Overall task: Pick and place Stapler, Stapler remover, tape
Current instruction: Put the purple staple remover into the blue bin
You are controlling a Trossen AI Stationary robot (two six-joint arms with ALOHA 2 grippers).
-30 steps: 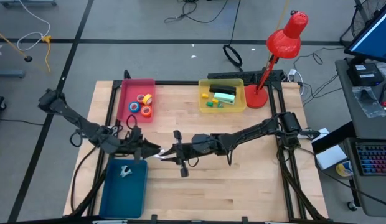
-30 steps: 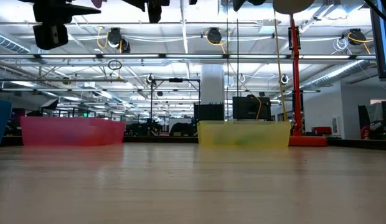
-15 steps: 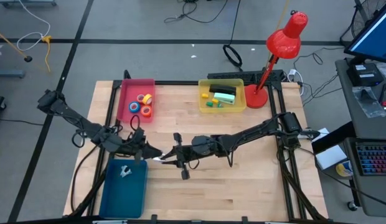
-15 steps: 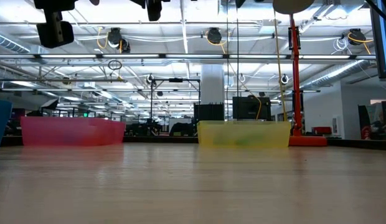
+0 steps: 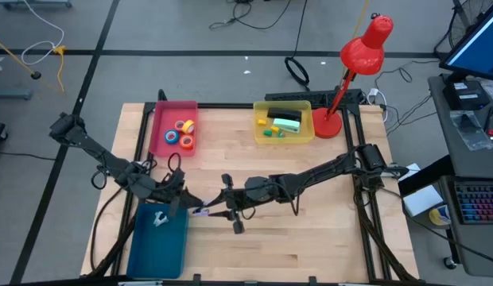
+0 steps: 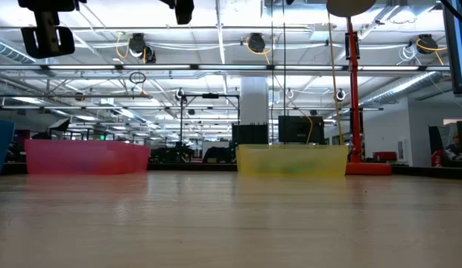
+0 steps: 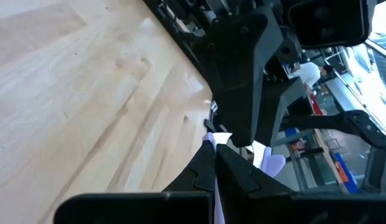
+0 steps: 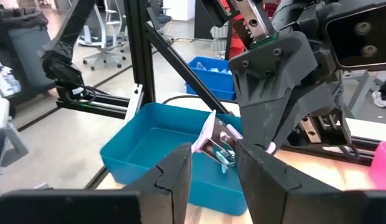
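Grippers are seen meeting nose to nose above the wooden table (image 5: 310, 230), just beside the blue bin (image 5: 157, 242). The left gripper (image 5: 186, 204) is clamped shut on a small pale lilac object with metal parts (image 5: 200, 211), which is held over the table at the blue bin's far right corner; what the object is cannot be told for certain. The right gripper (image 5: 218, 208) is set against the same object from the opposite side, its fingers (image 8: 174, 180) parted slightly around it. A small pale item (image 5: 159, 218) is shown lying inside the blue bin. The tape (image 5: 183, 133), as four coloured rolls, is gathered in the pink bin (image 5: 161, 119) at the far side of the table. Green and yellow blocks (image 5: 276, 124) are held in the yellow bin (image 5: 262, 109), with a red desk lamp (image 5: 354, 63) standing just beside it
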